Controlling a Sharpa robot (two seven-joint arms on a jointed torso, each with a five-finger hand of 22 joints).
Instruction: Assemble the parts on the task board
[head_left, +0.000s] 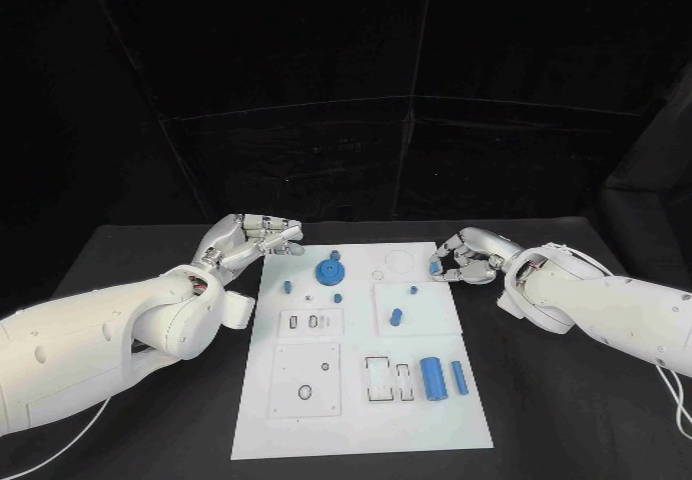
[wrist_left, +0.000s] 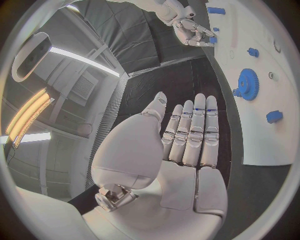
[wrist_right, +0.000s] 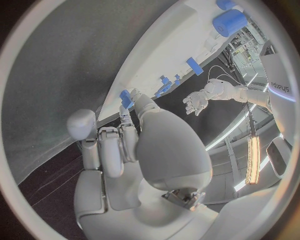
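The right silver many-fingered hand pinches a small blue plastic peg at the white rectangular task board's two o'clock corner; the peg's seat is hidden; the left silver hand, fingers spread and empty, hovers at ten o'clock.

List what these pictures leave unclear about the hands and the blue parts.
- Right hand: in the head view its curled fingers hide whether the blue part at its fingertips is gripped or only touched.
- Gear: plain to see in the head view, lying flat on the board.
- Left hand: holds nothing.
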